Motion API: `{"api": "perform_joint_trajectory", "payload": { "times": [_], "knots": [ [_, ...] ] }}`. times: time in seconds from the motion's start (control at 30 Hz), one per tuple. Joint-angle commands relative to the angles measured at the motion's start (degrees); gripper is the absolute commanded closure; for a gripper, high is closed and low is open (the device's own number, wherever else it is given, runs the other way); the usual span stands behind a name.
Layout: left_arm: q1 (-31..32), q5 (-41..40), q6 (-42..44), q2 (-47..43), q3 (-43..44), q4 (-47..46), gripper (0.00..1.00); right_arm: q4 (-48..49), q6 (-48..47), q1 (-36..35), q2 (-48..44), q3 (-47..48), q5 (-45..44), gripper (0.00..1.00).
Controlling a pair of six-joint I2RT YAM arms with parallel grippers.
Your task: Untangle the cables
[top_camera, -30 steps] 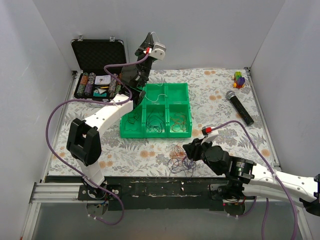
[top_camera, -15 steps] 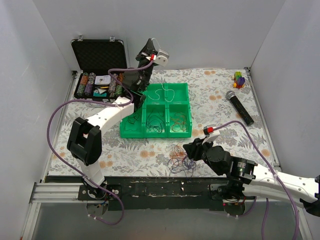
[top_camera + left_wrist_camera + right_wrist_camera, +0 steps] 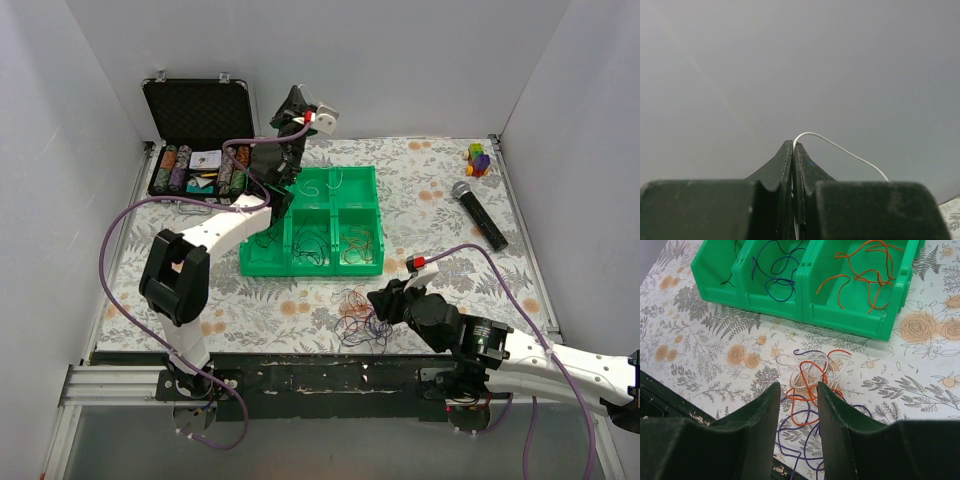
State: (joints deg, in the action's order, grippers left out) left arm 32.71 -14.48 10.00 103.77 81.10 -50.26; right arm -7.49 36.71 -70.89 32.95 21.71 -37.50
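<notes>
A tangle of orange, white and purple cables (image 3: 815, 382) lies on the flowered cloth just in front of the green bin (image 3: 850, 322); it also shows in the top view (image 3: 358, 315). My right gripper (image 3: 797, 387) is open, its jaws well above the table beside the tangle, holding nothing; in the top view the right gripper (image 3: 385, 300) sits right of the tangle. My left gripper (image 3: 793, 145) is shut on a thin white cable (image 3: 840, 148) and faces the grey wall. In the top view the left gripper (image 3: 292, 96) is raised behind the bin.
The green bin (image 3: 312, 268) holds sorted cables: orange ones (image 3: 358, 240), dark blue ones (image 3: 310, 242), white loops (image 3: 325, 182) at the back. An open black case (image 3: 195, 110) stands back left. A microphone (image 3: 478, 213) and coloured blocks (image 3: 478, 158) lie at the right.
My left gripper has come down a little behind the bin, and the white cable loops have shifted over the back compartments. My right gripper has barely moved.
</notes>
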Motion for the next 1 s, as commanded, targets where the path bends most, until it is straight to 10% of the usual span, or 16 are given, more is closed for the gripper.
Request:
{"api": "perform_joint_trajectory", "payload": {
  "times": [0.0, 0.97],
  "knots": [
    [-0.98, -1.87, -0.07, -2.16, 0.12, -1.95, 1.0, 1.16, 0.82, -0.12, -0.43, -0.01, -0.91, 0.57],
    [-4.32, 1.73, -0.06, -13.06, -12.28, -0.11, 1.0, 3.88, 2.49, -0.12, 1.06, -2.55, 1.37, 0.57]
  ]
}}
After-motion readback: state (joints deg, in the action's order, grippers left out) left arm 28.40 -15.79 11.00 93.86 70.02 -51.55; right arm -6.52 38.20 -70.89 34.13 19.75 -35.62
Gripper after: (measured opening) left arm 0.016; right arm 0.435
